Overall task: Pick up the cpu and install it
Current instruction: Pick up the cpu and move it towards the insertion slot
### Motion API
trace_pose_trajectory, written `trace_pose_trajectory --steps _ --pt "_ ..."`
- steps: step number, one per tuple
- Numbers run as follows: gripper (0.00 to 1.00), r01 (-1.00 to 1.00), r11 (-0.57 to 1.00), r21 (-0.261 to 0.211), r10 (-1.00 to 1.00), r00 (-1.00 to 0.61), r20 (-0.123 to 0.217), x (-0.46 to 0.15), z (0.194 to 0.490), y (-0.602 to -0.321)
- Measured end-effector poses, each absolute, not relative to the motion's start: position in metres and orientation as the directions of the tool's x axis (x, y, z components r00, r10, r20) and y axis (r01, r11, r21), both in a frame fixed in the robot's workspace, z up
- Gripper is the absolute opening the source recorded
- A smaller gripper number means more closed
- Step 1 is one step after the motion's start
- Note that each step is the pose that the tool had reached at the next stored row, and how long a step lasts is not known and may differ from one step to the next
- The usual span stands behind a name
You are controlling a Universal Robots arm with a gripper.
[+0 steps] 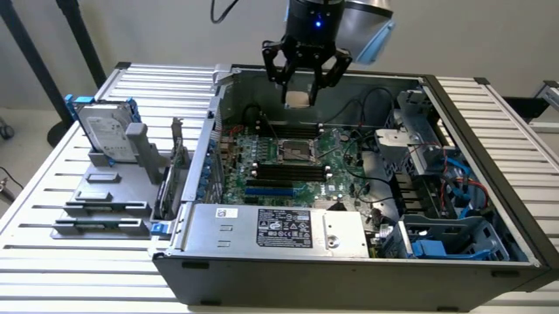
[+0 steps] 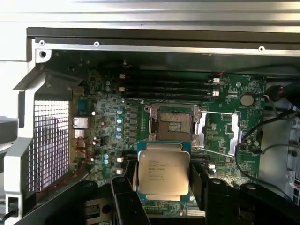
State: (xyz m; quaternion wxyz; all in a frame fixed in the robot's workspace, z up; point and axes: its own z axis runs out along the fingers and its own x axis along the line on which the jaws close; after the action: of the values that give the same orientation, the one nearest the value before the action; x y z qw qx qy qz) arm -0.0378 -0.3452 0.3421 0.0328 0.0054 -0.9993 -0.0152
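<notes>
My gripper [image 1: 299, 85] hangs above the open computer case, shut on the cpu [image 1: 297, 99], a small flat square chip with a silvery top and blue-green rim. In the wrist view the cpu [image 2: 163, 171] sits between the dark fingers [image 2: 123, 197], its printed metal lid facing the camera. Below it lies the green motherboard [image 1: 336, 171] with the open cpu socket [image 1: 294, 151]. In the wrist view that socket [image 2: 174, 123] appears just beyond the chip's edge, its metal load frame [image 2: 222, 132] swung aside. The chip is well above the board, not touching it.
The labelled silver power-supply box [image 1: 277, 229] fills the case's near side. Drive cages with blue parts [image 1: 446, 242] and cables stand at the exterior view's right. A hard drive in a blue bracket [image 1: 103, 131] stands on a grey fixture [image 1: 101, 209] outside the case at the left.
</notes>
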Motion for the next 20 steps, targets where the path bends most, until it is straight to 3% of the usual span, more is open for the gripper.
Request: trace_pose_trajectory --steps 20 --pt "0.55 0.014 0.999 0.031 0.012 -0.998 0.066 -0.025 0.314 -0.337"
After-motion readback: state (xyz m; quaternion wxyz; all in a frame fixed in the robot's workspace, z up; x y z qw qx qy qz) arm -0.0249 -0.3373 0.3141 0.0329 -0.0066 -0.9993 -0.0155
